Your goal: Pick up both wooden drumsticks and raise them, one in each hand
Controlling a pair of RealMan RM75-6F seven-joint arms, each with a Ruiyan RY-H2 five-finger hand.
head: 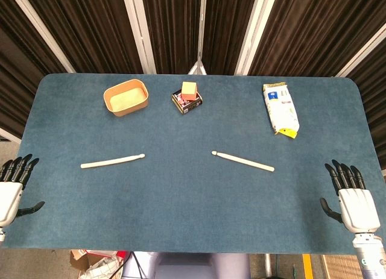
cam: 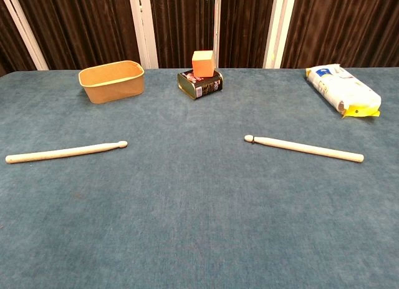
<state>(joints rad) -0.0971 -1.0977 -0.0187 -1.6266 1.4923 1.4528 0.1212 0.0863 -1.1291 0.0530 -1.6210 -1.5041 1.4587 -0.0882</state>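
Two pale wooden drumsticks lie flat on the blue table. The left drumstick (head: pixel 113 161) (cam: pixel 65 152) points its tip toward the centre, and so does the right drumstick (head: pixel 242 161) (cam: pixel 303 148). My left hand (head: pixel 12 185) hovers at the table's left edge, fingers spread, holding nothing, well left of its stick. At the front right corner my right hand (head: pixel 351 197) is likewise open and empty, to the right of and nearer than the other stick. Neither hand shows in the chest view.
At the back stand a tan bowl (head: pixel 126 97) (cam: pixel 112 80), a dark box with an orange cube on top (head: pixel 187 96) (cam: pixel 201 77) and a white packet (head: pixel 280 108) (cam: pixel 341 89). The blue table (head: pixel 193 213) reaches under my hands.
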